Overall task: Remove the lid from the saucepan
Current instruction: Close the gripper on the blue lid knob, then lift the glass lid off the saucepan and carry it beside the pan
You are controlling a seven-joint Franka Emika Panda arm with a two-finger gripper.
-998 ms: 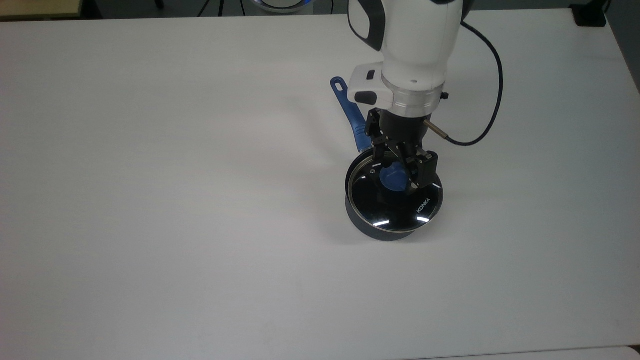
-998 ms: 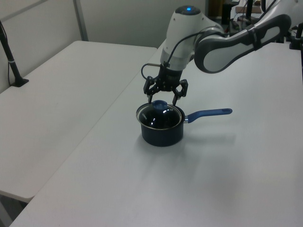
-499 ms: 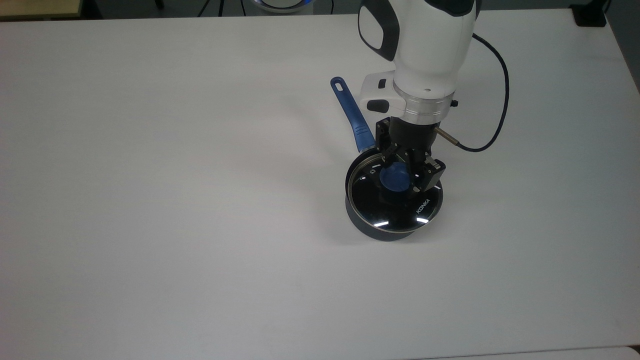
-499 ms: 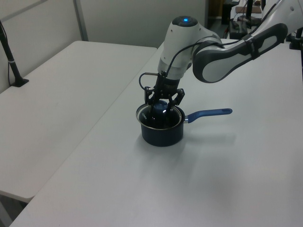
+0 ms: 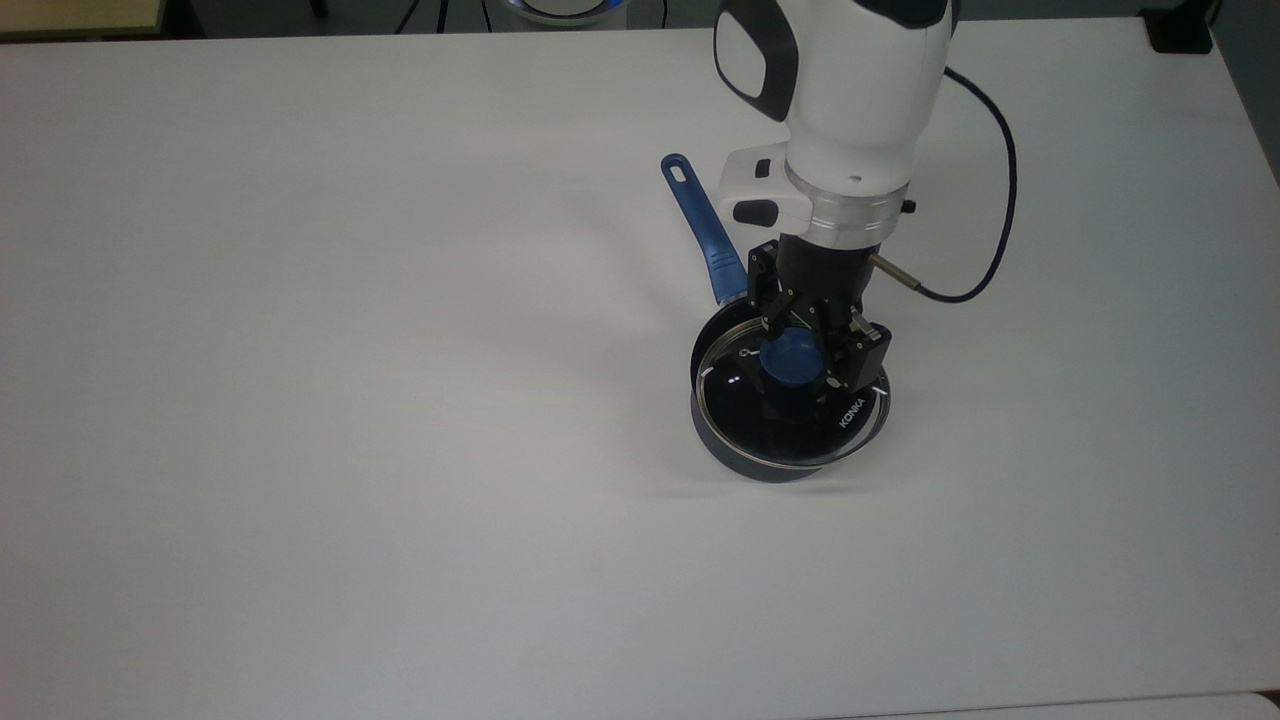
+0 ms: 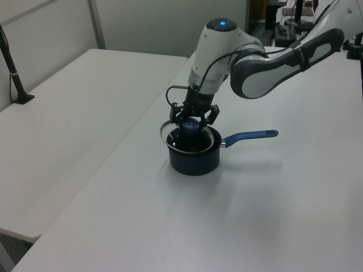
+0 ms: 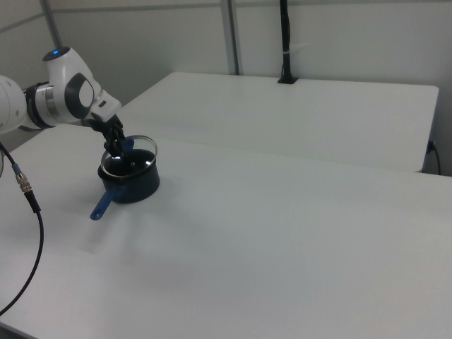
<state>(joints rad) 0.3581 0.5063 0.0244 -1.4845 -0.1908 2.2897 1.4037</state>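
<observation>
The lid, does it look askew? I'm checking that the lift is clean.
Slightly. The lid sits tilted and off-centre over the saucepan, overhanging toward the left view's left. The gripper has its jaws shut on the blue knob. Nothing spilled or damaged.

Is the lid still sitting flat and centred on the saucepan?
No: in the left view the lid, gripped by its knob, is raised and shifted toward the left view's left of the saucepan.
</observation>
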